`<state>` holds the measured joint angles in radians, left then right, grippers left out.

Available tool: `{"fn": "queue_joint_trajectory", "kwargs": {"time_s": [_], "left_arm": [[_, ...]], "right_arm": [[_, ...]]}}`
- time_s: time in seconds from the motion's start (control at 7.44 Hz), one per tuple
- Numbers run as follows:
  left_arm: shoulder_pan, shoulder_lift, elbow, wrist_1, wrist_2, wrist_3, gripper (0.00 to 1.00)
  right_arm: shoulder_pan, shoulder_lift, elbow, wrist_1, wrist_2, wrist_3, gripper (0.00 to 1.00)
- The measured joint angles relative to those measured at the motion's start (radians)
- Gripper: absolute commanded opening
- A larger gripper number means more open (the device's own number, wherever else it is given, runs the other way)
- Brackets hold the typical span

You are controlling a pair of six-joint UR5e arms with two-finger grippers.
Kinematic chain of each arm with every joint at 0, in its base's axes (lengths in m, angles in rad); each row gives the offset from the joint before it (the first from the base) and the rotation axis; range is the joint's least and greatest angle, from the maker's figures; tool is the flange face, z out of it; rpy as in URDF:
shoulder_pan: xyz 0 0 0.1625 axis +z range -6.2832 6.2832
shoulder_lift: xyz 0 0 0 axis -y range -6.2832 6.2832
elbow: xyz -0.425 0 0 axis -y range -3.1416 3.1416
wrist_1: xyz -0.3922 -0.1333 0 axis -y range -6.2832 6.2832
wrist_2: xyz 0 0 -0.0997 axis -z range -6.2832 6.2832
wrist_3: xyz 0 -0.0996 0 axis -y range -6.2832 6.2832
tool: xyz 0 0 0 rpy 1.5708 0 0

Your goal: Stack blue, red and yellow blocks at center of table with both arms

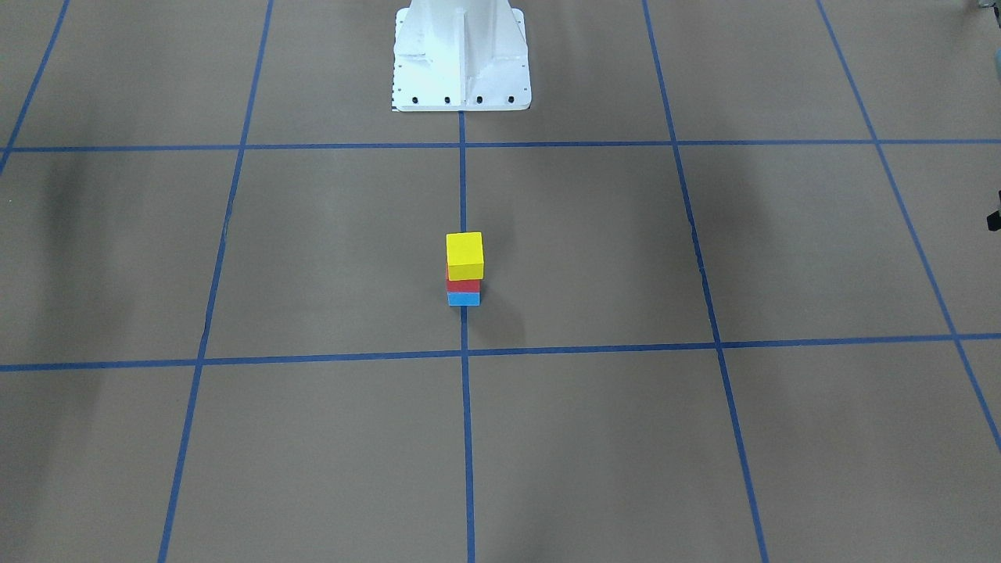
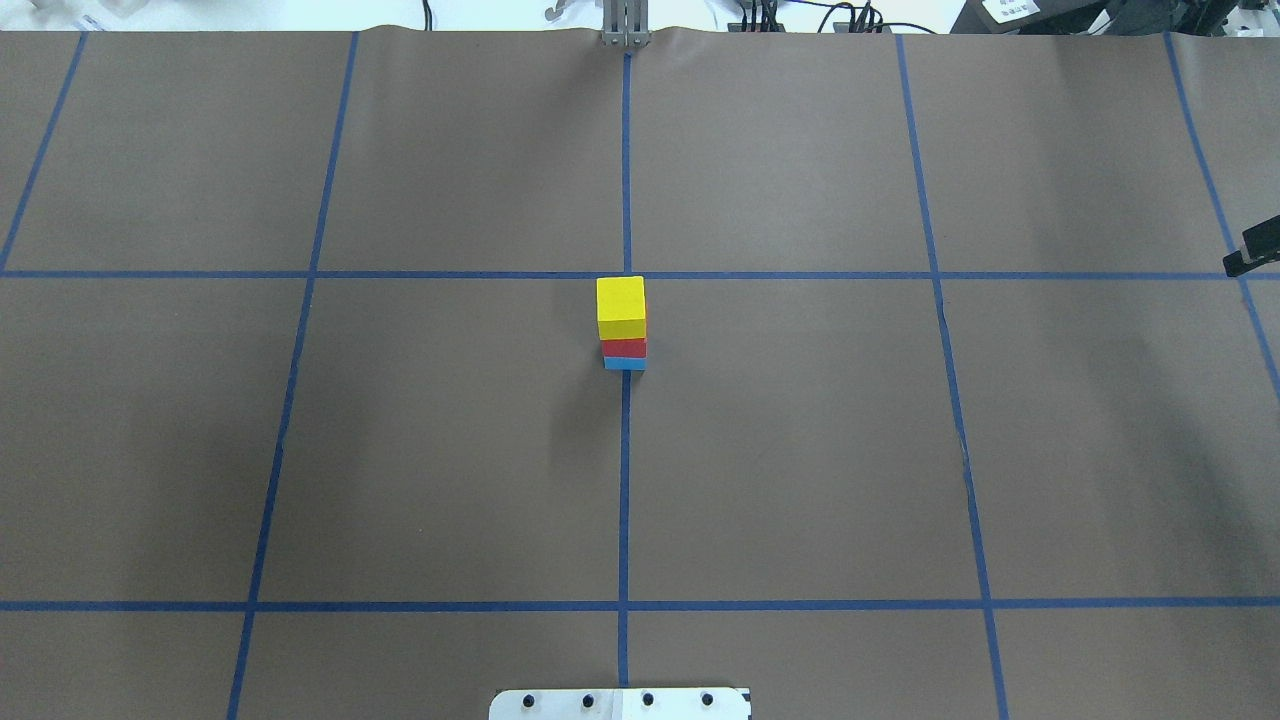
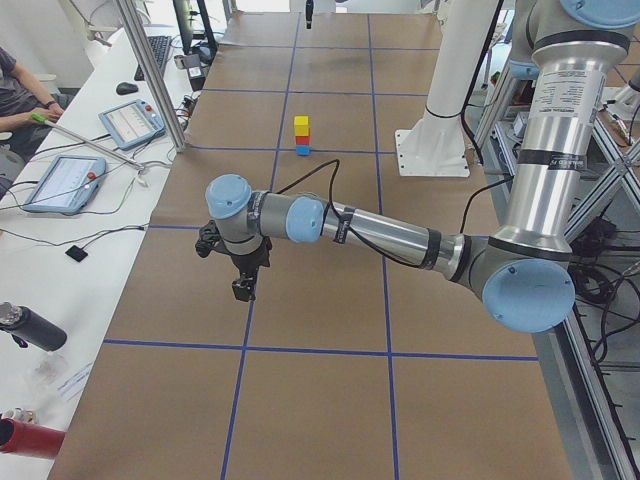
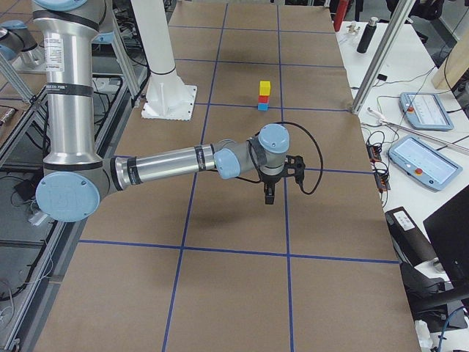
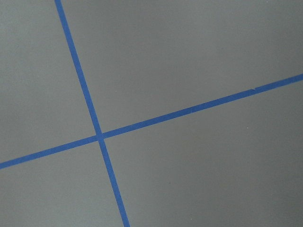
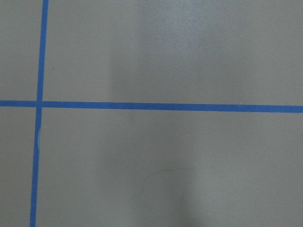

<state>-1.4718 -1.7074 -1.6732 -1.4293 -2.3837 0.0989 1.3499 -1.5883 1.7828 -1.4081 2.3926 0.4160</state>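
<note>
The 3 blocks (image 1: 464, 283) stood stacked at the tabletop (image 1: 313, 258) centre, well apart from left claw (image 3: 243, 290) and right claw (image 4: 269, 196) alike; the left claw was open, but the right one's jaw spacing could not be told.

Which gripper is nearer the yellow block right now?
Right, marginally; it's nearly even. The right gripper hovers over bare table far to the robot's right of the yellow block. The left gripper hovers similarly far to its left, seemingly slightly farther out.

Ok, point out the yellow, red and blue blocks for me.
yellow block (image 2: 620, 298), overhead view, its top face.
red block (image 2: 624, 348), overhead view, its visible side face.
blue block (image 2: 624, 364), overhead view, the thin visible strip of its side face.
</note>
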Motion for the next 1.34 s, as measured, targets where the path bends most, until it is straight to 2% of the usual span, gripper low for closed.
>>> {"fn": "queue_joint_trajectory", "kwargs": {"time_s": [0.54, 1.34], "left_arm": [[-0.017, -0.001, 0.030, 0.004, -0.010, -0.012, 1.00], [-0.024, 0.016, 0.006, -0.001, -0.009, -0.017, 1.00]], "right_arm": [[0.031, 0.024, -0.041, -0.010, -0.008, -0.013, 1.00], [0.034, 0.035, -0.041, -0.010, -0.006, -0.010, 1.00]]}}
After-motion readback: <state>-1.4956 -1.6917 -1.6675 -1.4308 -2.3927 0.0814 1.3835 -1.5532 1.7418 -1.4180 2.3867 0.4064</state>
